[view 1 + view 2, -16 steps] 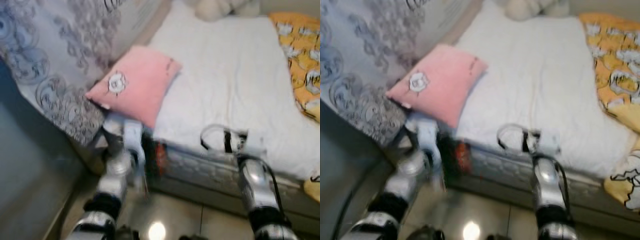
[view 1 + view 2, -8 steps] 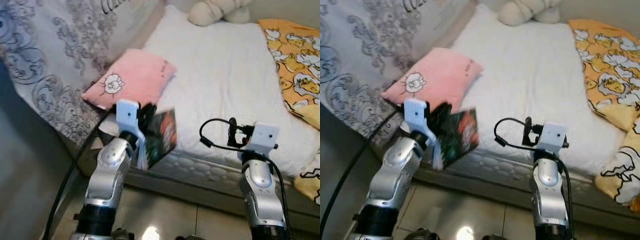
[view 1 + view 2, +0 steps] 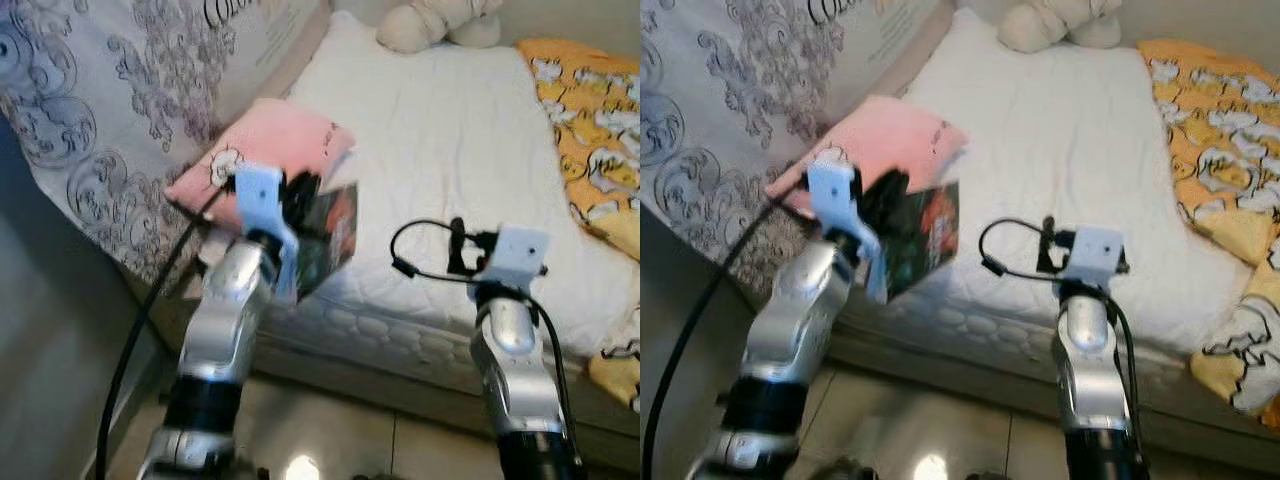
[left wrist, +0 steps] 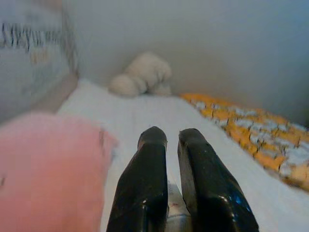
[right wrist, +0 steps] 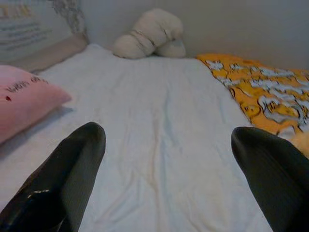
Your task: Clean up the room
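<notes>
The left tool (image 4: 166, 181) pinches a thin dark-covered book with red print (image 3: 330, 235), which hangs below its nearly closed fingers, above the near edge of the white quilted bed (image 3: 450, 160). A pink square pillow (image 3: 280, 145) lies just beyond it. The right tool (image 5: 164, 179) hovers over the sheet, fingers spread wide, holding nothing.

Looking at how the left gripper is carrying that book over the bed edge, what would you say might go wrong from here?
The left gripper pinches the book by one thin edge, so it may well swing or slip out. The book hangs at the mattress edge, so a slip could drop it to the floor. The pink pillow lies close beside the gripper, and a push forward might shove it.
</notes>
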Controlling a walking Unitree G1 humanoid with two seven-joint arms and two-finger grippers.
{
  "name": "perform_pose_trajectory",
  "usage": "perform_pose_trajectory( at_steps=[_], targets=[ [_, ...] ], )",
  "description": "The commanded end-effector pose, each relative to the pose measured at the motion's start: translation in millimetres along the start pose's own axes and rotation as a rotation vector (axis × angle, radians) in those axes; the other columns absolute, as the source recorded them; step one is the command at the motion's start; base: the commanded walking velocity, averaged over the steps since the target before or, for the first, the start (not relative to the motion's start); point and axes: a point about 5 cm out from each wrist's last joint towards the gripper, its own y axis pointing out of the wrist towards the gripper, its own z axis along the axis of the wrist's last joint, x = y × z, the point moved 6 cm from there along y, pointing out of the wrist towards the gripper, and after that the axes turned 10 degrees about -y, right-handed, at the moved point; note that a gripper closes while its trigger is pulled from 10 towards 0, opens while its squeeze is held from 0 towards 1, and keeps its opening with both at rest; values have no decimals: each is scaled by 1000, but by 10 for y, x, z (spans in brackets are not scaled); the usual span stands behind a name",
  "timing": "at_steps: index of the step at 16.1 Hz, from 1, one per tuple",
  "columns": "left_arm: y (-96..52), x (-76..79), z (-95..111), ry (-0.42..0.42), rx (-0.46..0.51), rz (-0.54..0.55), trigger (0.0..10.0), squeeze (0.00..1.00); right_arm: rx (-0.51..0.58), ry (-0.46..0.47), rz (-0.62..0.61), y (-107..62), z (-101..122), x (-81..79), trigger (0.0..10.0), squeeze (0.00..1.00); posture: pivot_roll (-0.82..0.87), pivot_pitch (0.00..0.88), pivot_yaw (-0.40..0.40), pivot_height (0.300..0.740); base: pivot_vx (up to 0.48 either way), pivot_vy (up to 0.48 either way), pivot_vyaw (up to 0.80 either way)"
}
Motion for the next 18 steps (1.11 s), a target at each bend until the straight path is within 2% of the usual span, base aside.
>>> perform_pose_trajectory(
  at_steps=[1,4,7,9,13,14,15,16,17,18],
  targets=[
    [106,115,236,23,83,-47,10000,0,5,-17,2,32,-2,23,10000,0,101,0,-65,740,480,0,0],
    [212,170,292,19,86,-110,10000,0,-14,-18,14,40,-73,8,10000,0,99,0,-65,740,480,0,0],
    [341,203,232,11,35,-192,10000,0,-13,-18,29,34,-91,-9,10000,0,73,0,-44,740,480,0,0],
    [436,107,221,8,7,-203,10000,0,-1,-28,21,-1,-91,54,10000,0,35,0,-27,740,480,0,0],
    [531,38,254,-23,-11,-221,10000,0,-14,-49,4,-103,-164,188,10000,0,-4,0,-19,740,476,0,0],
    [572,204,186,-101,-82,-335,10000,0,-28,-68,1,-179,-207,268,10000,0,-29,0,-23,740,0,0,0],
    [611,303,134,-175,-127,-378,10000,0,-43,-81,-3,-241,-245,334,10000,0,-46,0,-30,740,0,0,0],
    [664,391,39,-299,-192,-405,10000,0,-62,-99,4,-309,-293,363,10000,0,-58,0,-33,740,0,0,0],
    [680,550,-21,-380,-232,-457,10000,0,-69,-113,13,-385,-301,411,10000,0,-90,0,-42,740,0,0,0],
    [690,729,-101,-424,-264,-506,10000,0,-79,-125,20,-451,-315,449,10000,0,-106,0,-47,740,0,0,0]
  ],
)
